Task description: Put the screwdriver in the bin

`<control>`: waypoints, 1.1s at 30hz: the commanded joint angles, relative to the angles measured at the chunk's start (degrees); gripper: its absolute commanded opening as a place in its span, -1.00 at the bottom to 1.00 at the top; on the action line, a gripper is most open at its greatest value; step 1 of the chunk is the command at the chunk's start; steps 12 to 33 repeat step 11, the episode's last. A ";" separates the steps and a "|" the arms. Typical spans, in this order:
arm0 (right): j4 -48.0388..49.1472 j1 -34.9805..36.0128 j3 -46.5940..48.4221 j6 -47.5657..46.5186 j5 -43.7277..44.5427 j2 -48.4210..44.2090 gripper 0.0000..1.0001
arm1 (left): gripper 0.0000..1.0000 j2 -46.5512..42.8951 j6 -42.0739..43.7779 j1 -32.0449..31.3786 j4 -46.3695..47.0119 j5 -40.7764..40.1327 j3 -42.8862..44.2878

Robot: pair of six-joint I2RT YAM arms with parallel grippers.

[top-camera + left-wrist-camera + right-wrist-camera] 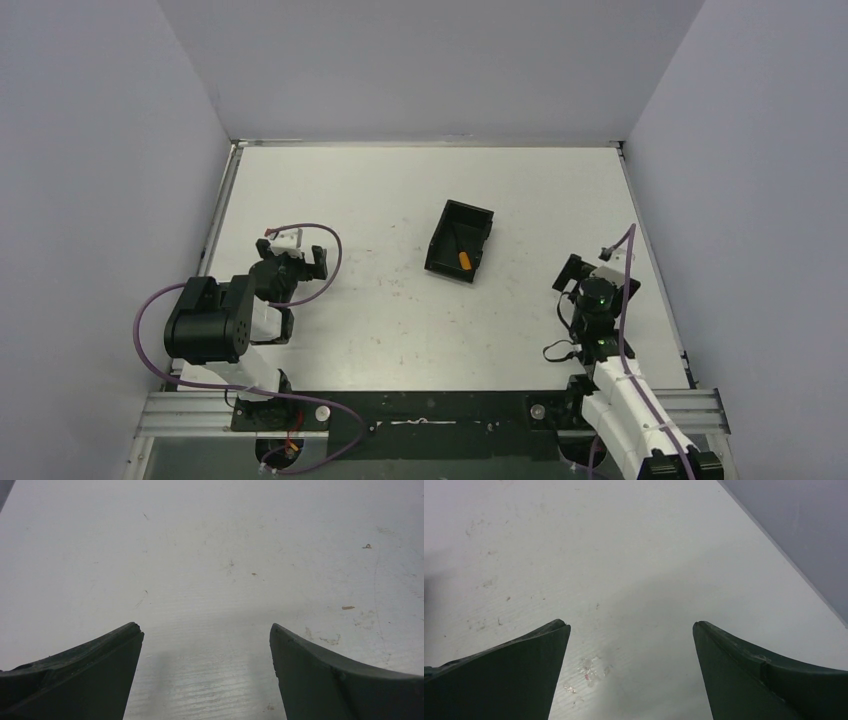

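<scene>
Screwdriver (464, 260) lies inside the bin (447, 234), with its orange handle showing at the bin's 6 o'clock end, close to the near wall. The thin shaft is too small to make out from above. The bin sits on the table (400, 330) close to its middle, a little toward 1 o'clock. It is turned so that its long side runs from about 1 o'clock to 7 o'clock.

Left gripper (206, 630) is spread wide and holds nothing. Its wrist view shows only bare, lightly scuffed table between the two dark fingers. In the top view it hangs low over the table's 9 o'clock side, with the bin well apart from it at 3 o'clock.

Right gripper (631, 625) is also spread wide and has nothing between its fingers. A few small shiny flecks lie on the table just inside the left finger. The foot of the side wall (794, 525) crosses the 2 o'clock corner of that wrist view. Seen from above, this gripper is over the table's 4 o'clock part, near the right edge. The bin lies between 9 and 10 o'clock from it, well apart.
</scene>
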 commanded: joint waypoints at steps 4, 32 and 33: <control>16.10 -0.22 -7.44 0.57 6.53 -7.89 1.00 | 0.94 -0.85 0.30 -0.20 1.82 -0.08 0.71; 15.64 -0.14 -7.43 0.34 6.03 -8.56 1.00 | 0.94 -0.84 0.06 0.08 2.18 0.25 0.49; 15.64 -0.14 -7.43 0.34 6.03 -8.56 1.00 | 0.94 -0.84 0.06 0.08 2.18 0.25 0.49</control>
